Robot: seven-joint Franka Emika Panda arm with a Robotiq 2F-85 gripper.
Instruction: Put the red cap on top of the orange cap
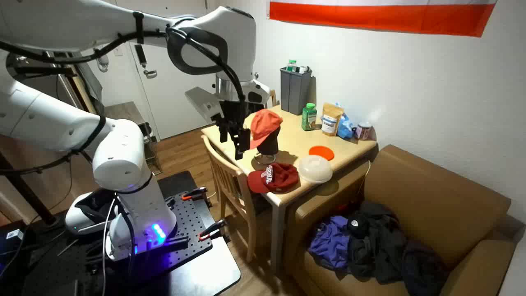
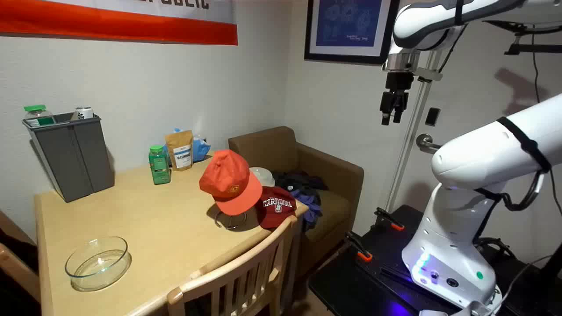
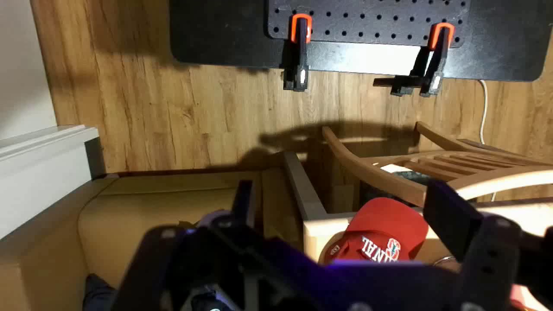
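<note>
The red cap (image 1: 283, 177) lies on the table's corner, brim outward, with white lettering; it also shows in an exterior view (image 2: 277, 208) and between the fingers in the wrist view (image 3: 384, 220). The orange cap (image 1: 266, 122) sits raised on a dark stand with a wire base, beside the red cap; it also shows in an exterior view (image 2: 227, 177). In the wrist view only an orange-red sliver shows at the bottom right. My gripper (image 1: 232, 144) is open and empty in the air, above and apart from both caps; it also shows in an exterior view (image 2: 391, 117) and the wrist view (image 3: 340, 193).
A wooden chair (image 1: 228, 174) stands against the table edge. A translucent bowl (image 1: 315, 169) and an orange disc (image 1: 321, 153) lie near the caps. A glass bowl (image 2: 97, 265), grey bin (image 1: 294, 91), green bottle (image 1: 309, 118) and pouch (image 1: 331, 120) stand on the table. A sofa (image 1: 431, 189) adjoins.
</note>
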